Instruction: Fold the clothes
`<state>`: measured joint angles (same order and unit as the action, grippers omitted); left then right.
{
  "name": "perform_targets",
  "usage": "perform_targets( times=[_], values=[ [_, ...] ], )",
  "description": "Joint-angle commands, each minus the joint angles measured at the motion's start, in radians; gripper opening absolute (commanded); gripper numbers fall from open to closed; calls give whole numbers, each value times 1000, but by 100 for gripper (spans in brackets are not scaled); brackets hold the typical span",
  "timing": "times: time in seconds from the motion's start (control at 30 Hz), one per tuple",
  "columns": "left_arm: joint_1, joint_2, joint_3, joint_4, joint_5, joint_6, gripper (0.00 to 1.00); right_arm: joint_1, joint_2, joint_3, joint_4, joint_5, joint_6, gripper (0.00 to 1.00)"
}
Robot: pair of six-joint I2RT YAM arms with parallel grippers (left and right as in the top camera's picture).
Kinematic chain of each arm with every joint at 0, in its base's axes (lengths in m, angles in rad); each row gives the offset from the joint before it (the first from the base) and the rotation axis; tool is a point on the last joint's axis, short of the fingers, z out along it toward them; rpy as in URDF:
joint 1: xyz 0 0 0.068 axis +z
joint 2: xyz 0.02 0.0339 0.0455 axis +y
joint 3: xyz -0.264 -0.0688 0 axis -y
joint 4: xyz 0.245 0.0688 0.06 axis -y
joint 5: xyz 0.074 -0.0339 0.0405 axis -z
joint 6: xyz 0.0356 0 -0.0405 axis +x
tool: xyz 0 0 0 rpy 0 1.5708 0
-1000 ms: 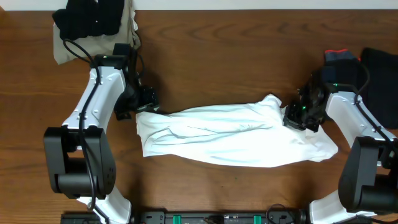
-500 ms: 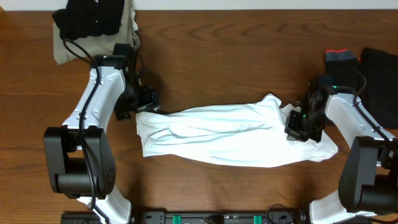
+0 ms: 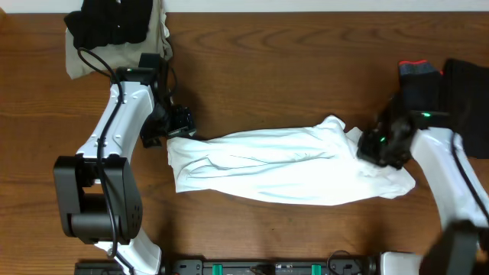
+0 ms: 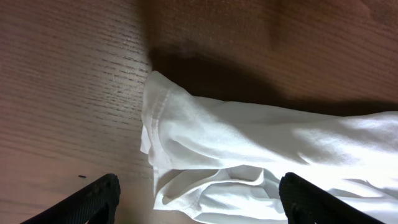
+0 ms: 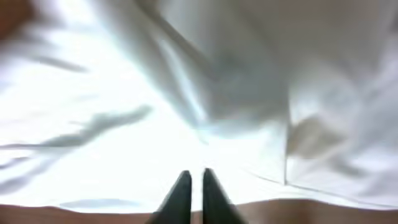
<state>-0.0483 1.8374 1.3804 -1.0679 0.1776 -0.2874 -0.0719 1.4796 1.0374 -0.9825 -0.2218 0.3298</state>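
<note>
A white shirt (image 3: 283, 164) lies bunched in a long wrinkled band across the middle of the table. My left gripper (image 3: 177, 126) hovers at its left end, open. In the left wrist view its fingers (image 4: 99, 193) stand wide apart over the shirt's folded hem (image 4: 249, 137), my left gripper (image 4: 199, 186) gripping nothing. My right gripper (image 3: 374, 147) is over the shirt's right end. In the blurred right wrist view white cloth (image 5: 124, 93) fills the frame, and my right gripper (image 5: 194, 177) has its fingers nearly together with a hairline gap.
A black garment (image 3: 111, 19) lies on a khaki one (image 3: 76, 65) at the back left. Dark clothes (image 3: 466, 84) and a dark piece with a red edge (image 3: 419, 72) sit at the back right. Bare wooden table (image 3: 290, 69) lies behind the shirt.
My right gripper has slid a little to the right along the shirt's right end. The shirt and the left arm have not moved.
</note>
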Motion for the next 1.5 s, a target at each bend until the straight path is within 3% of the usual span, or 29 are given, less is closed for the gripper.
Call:
perform_targets(
  times=[0.0, 0.13, 0.27, 0.53, 0.73, 1.27, 1.33, 1.47],
  values=[
    [3, -5, -2, -2, -2, 3, 84, 8, -119, 86, 21, -22, 10, 21],
    [3, -5, -2, 5, -2, 3, 84, 8, -150, 137, 104, -23, 11, 35],
    [3, -5, -2, 5, -2, 3, 84, 8, -72, 138, 191, -39, 14, 50],
    [3, -5, -2, 0, -2, 7, 84, 7, 216, 148, 307, -95, -90, 54],
    [3, -5, -2, 0, -2, 7, 84, 7, 355, 148, 366, -160, -105, 53],
    [3, -5, -2, 1, -2, 7, 84, 8, 475, 147, 419, -269, -106, 51],
    [3, -5, -2, 1, -2, 7, 84, 8, 478, 147, 421, -274, -106, 46],
    [3, -5, -2, 1, -2, 7, 84, 8, 477, 148, 422, -277, -97, 24]
  ],
)
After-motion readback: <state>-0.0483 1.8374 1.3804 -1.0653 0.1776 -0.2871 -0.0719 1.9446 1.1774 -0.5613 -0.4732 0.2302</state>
